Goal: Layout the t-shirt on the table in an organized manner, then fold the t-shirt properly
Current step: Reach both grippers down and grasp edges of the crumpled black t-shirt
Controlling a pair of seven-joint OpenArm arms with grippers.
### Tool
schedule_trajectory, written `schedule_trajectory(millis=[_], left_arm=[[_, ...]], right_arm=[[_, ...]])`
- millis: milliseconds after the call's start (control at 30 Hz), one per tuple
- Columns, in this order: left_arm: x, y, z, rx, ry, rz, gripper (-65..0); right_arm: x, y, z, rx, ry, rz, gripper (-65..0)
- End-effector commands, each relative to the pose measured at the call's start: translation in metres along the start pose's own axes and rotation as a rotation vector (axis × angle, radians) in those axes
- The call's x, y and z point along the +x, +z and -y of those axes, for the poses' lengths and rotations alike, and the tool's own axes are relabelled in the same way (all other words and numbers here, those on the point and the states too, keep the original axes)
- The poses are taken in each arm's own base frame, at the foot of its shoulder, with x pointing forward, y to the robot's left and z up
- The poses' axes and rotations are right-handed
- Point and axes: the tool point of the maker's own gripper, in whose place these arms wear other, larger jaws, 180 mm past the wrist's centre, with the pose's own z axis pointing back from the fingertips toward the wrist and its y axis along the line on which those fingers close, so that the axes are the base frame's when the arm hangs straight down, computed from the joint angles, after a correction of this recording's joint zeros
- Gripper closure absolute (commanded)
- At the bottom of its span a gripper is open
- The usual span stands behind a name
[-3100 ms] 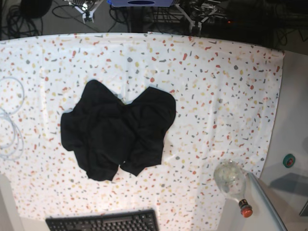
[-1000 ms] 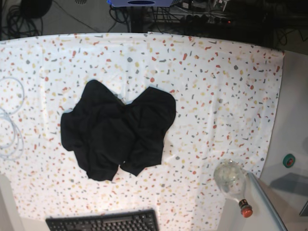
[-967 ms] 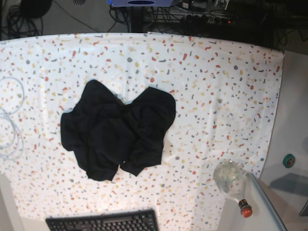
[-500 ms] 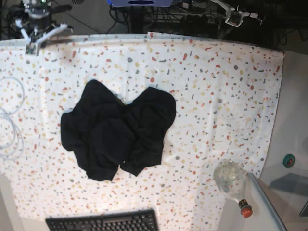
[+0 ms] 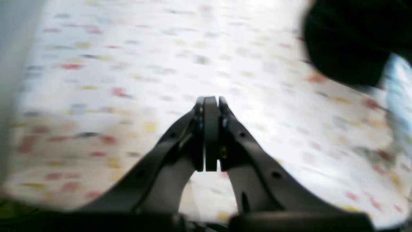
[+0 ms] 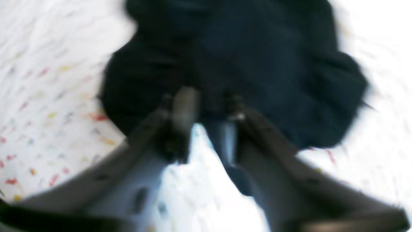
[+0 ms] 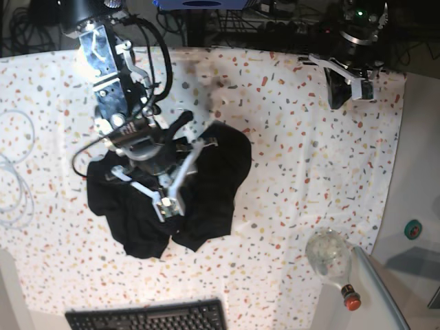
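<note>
Black t-shirt (image 7: 206, 182) crumpled in a rumpled heap on the speckled white desk (image 7: 309, 158), left of centre in the base view, not yet spread flat. Right gripper (image 7: 180, 177) over the middle of the heap, arm reaching down from the far left edge of the desk; fingers (image 6: 183, 106) parted slightly in the right wrist view, tips above dark cloth, nothing visibly pinched between them, though heavily blurred. T-shirt (image 6: 257, 64) filling the upper part of that view, pale desk (image 6: 48, 96) on either side. Left gripper (image 7: 347, 82) near the far right corner of the desk, well apart from the shirt; fingers (image 5: 206, 129) pressed together in the left wrist view, empty. Edge of the dark t-shirt (image 5: 347, 42) at the upper right of that view, speckled desk (image 5: 128, 64) below the fingers. Keyboard (image 7: 148, 316) at the near edge, clear bottle (image 7: 330, 258) with a red cap lying at the near right, white cable loops (image 7: 14, 165) at the left edge.
</note>
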Motion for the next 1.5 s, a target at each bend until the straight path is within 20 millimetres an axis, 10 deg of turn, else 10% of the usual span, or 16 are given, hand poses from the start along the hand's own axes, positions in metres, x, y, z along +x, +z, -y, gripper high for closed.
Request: schedule_trajectory(millis=[0, 200, 467, 700, 933, 1367, 1467], left_arm=[[0.013, 0.002, -0.009, 0.018, -0.007, 0.044, 0.0], [0.021, 0.009, -0.045, 0.126, 0.005, 0.070, 0.0], [0.021, 0.011, -0.051, 0.156, 0.025, 0.075, -37.7], [0.038, -0.014, -0.010, 0.048, 0.026, 0.119, -32.9], [0.049, -0.026, 0.034, -0.064, 0.035, 0.143, -33.1], [0.008, -0.038, 0.039, -0.073, 0.037, 0.038, -33.1], [-0.001, -0.039, 0.033, -0.066, 0.027, 0.016, -33.1]], right_arm=[[0.017, -0.005, -0.008, 0.013, 0.026, 0.034, -29.7], [0.026, -0.059, -0.046, 0.068, 0.091, -0.012, -32.7], [0.035, -0.081, -0.039, -0.089, 0.049, 0.041, -37.2], [0.045, -0.024, 0.039, -0.204, -0.203, 0.156, -37.4], [0.023, -0.037, 0.112, -0.283, -0.273, 0.058, -39.9], [-0.004, -0.068, 0.106, -0.191, -0.219, -0.067, -39.6], [-0.003, -0.059, 0.090, -0.127, -0.171, -0.039, -31.4]])
